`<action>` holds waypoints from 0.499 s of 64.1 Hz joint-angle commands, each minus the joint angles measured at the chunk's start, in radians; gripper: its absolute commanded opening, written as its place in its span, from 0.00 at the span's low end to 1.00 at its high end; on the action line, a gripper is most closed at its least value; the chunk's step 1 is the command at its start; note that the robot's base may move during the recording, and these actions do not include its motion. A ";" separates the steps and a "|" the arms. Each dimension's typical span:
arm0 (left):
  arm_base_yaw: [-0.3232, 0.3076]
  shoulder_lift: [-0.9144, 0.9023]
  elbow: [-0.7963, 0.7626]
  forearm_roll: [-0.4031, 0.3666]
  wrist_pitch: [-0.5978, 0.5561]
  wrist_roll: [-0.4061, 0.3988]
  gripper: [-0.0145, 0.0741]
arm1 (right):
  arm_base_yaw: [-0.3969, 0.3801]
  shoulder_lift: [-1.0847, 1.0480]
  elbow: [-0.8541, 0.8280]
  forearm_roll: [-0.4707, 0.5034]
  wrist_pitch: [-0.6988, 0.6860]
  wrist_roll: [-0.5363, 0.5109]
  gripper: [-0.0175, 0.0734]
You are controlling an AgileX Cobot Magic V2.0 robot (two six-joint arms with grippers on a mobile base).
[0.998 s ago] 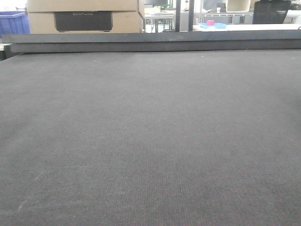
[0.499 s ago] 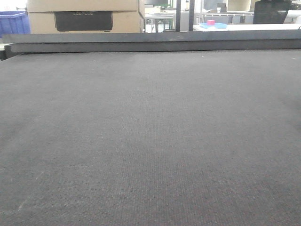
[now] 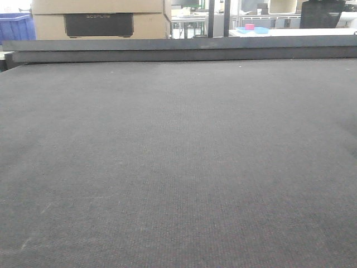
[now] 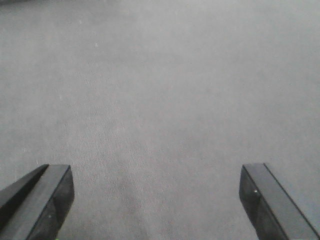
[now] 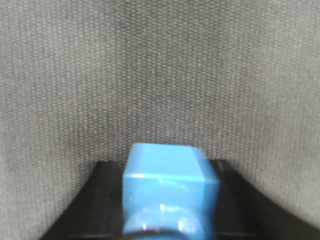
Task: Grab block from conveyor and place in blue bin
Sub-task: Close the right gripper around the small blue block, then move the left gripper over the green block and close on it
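Jaws of the right gripper (image 5: 161,169) are closed in on a blue block (image 5: 167,192), whose sides sit against the dark fingers (image 5: 102,200) on either hand. The left gripper (image 4: 155,175) is spread wide, with only bare belt between its fingers. The block is therefore in the right gripper's grasp, low over the conveyor (image 3: 178,167), though the wrist view cannot settle whether it has lifted clear of the weave or is touching it.

By my reading, the grab is made and the carry is the step in hand. The next move calls for a clean lift and then a swing toward the bin, with the grip kept firm, since the block's faces look smooth and glossy.

The conveyor fills nearly all of the front view, and neither arm nor block shows in it. Its dark far rail (image 3: 178,50) runs across the top. Beyond the rail stands a cardboard box (image 3: 100,19) with a dark panel, and left of that a blue bin (image 3: 15,28) at the picture's edge. This is likely the target, though it lies well apart from the belt's middle. If so, the rail stands in the way and must be cleared. A small pink item (image 3: 249,26) lies far off to the right.
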 commanded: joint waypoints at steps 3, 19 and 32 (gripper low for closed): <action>0.002 0.010 -0.018 0.000 0.036 -0.031 0.82 | -0.006 -0.041 0.003 -0.014 0.003 -0.008 0.08; 0.116 0.157 -0.138 0.065 0.271 -0.057 0.82 | -0.005 -0.119 0.003 0.001 -0.010 -0.008 0.02; 0.220 0.312 -0.167 0.126 0.386 0.017 0.82 | 0.004 -0.155 0.003 0.055 -0.042 -0.008 0.02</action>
